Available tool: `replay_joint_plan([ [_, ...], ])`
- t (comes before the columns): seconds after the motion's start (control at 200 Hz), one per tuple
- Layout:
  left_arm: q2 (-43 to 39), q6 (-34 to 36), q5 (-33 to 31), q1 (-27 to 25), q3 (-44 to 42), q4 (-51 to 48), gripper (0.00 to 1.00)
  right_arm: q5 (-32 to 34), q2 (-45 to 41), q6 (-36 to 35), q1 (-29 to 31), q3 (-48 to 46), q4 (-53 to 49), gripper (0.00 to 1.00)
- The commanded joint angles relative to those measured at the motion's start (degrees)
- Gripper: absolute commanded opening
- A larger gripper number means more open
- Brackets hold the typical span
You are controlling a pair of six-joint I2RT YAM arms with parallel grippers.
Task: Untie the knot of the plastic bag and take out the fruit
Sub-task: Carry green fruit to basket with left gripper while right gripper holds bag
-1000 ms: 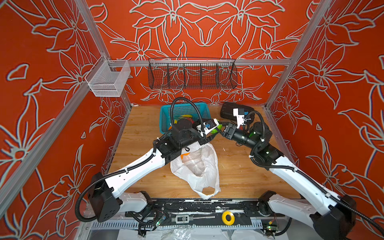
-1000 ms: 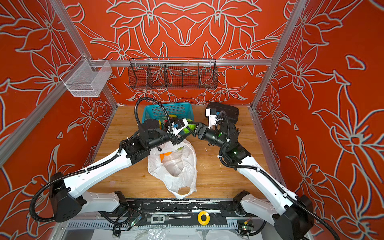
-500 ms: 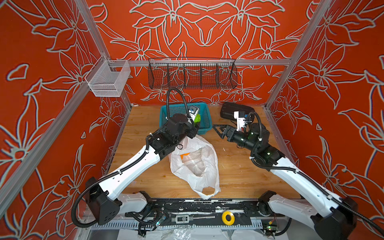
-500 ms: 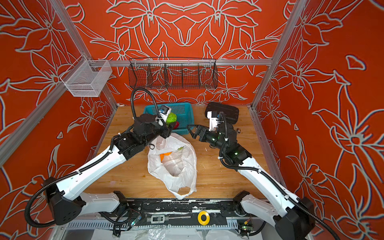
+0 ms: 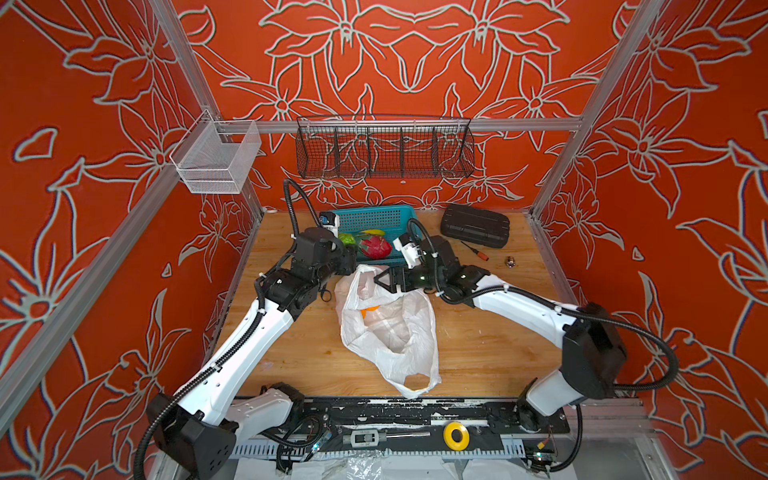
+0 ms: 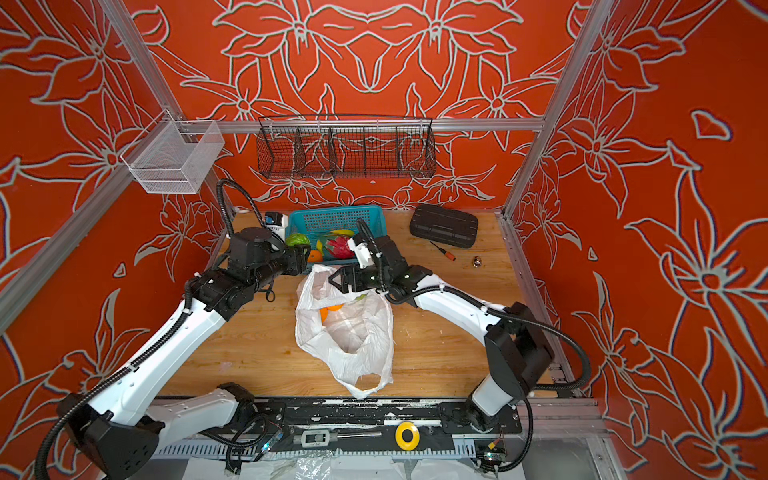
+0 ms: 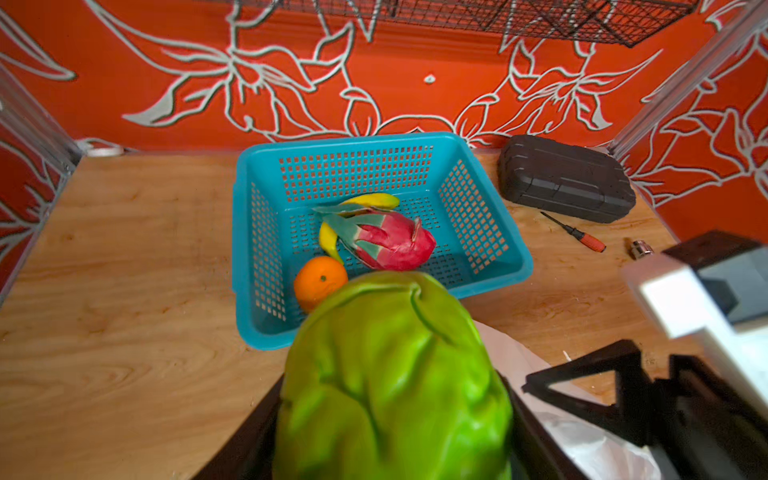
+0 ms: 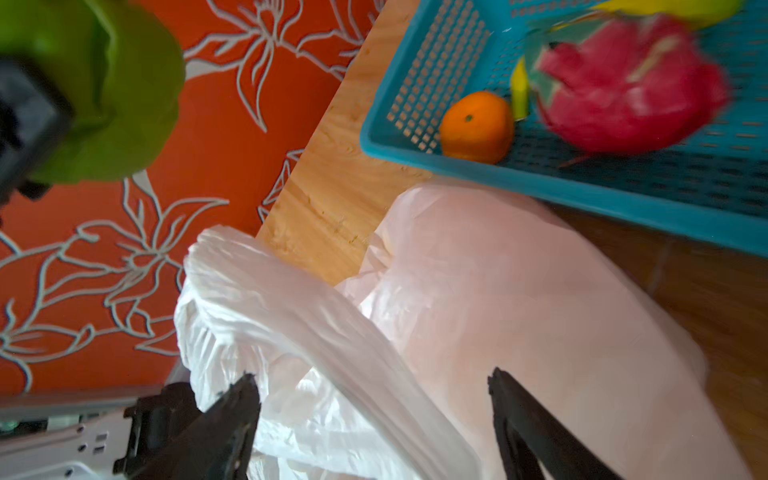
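The left gripper [image 6: 300,250] held a green fruit [image 6: 296,239] beyond the plastic bag [image 6: 349,332]. The right gripper [image 8: 372,376] hung at its mouth, jaws apart.

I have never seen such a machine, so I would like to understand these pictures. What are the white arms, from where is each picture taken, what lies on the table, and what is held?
These are two robot arms with pincer hands, called grippers. Two pictures look down from one camera head above. The two others come from small cameras on the arms' wrists.

On the wooden table lie a white plastic bag, already open, with an orange fruit inside, a teal basket, a black case and a screwdriver. In the basket are a dragon fruit, a small orange and a banana.

The left gripper is shut on a bumpy green fruit, close to the basket. The right gripper is open, and a fold of the bag lies between its fingers.
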Motion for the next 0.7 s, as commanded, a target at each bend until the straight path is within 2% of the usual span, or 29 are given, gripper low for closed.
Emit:
replay_joint_plan([
  [0.0, 0.1, -4.8, 2.7, 2.0, 0.8, -3.3, 0.39, -5.8, 4.0, -4.9, 2.5, 2.2, -4.6, 0.79],
  [0.15, 2.4, -7.0, 4.2, 4.5, 2.3, -5.5, 0.38, -7.9, 7.6, -5.0, 4.5, -0.6, -6.0, 0.66],
  [0.38, 7.7, -7.1, 6.0, 6.7, 3.9, -5.5, 0.37, -6.9, 7.5, -4.6, 5.2, -7.8, -6.8, 0.50],
  [0.626, 18.2, -5.1, 7.3, 9.9, 9.6, -4.2, 0.34, -4.4, 4.1, -4.5, 5.3, -13.1, -7.8, 0.49],
  [0.696, 22.4, -4.0, 7.3, 10.3, 12.0, -4.1, 0.34, -4.0, 2.6, -3.7, 5.4, -13.8, -7.5, 0.56],
])
